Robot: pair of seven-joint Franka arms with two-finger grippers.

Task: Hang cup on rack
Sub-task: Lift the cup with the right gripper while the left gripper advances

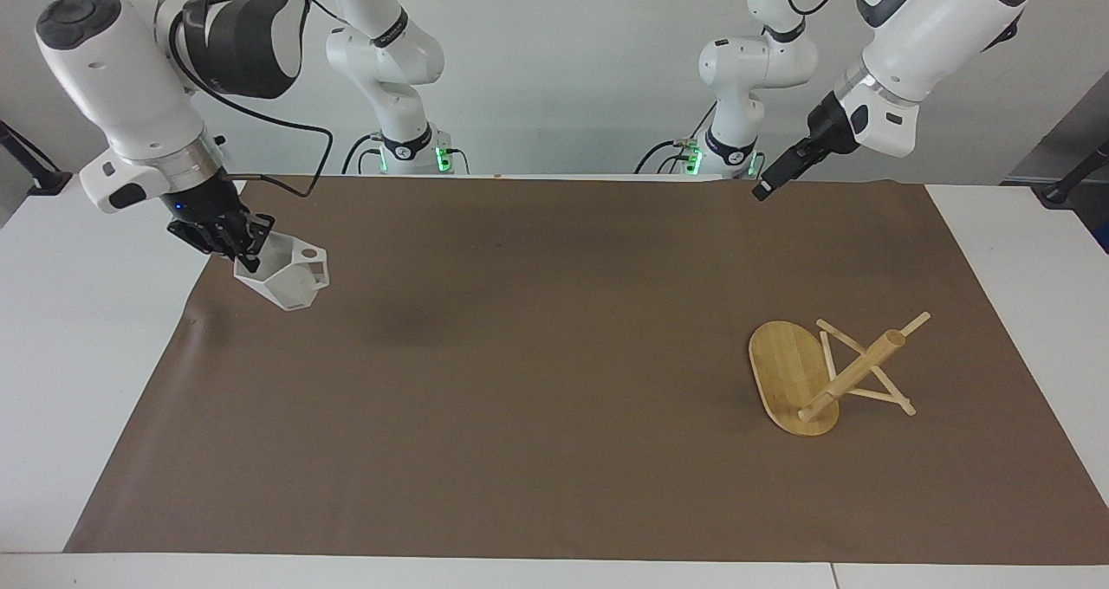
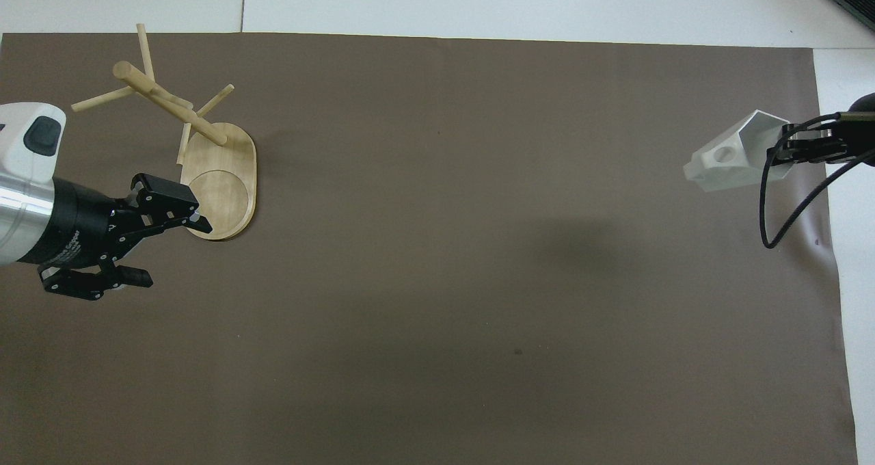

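A: Facing view, starting at the right arm's end. What have I got?

B: My right end effector [image 1: 245, 249] is clamped on the rim of the cup [image 1: 283, 279], carried in the air over the brown mat [image 1: 537, 381] at the right arm's end of the tabletop [image 1: 78, 338]. Cup tilted, handle hole pointing away from the fingers toward the table's middle.

A: And the rack?

B: The rack [image 1: 827, 372] stands upright at the left arm's end of the tabletop. The oval base lies flat and the post stands upright, its free tip pointing up, pegs clear of the mat.

A: So which arm takes it?

B: Left arm, I'd say. My left end effector [image 1: 771, 177], fingers spread apart and empty, hangs over the mat near the rack. The rack lies farther out from the robots than that spot, and well apart from the cup.

A: Key relation?

B: The post's long axis runs near upright, so a peg can take the cup as it stands.
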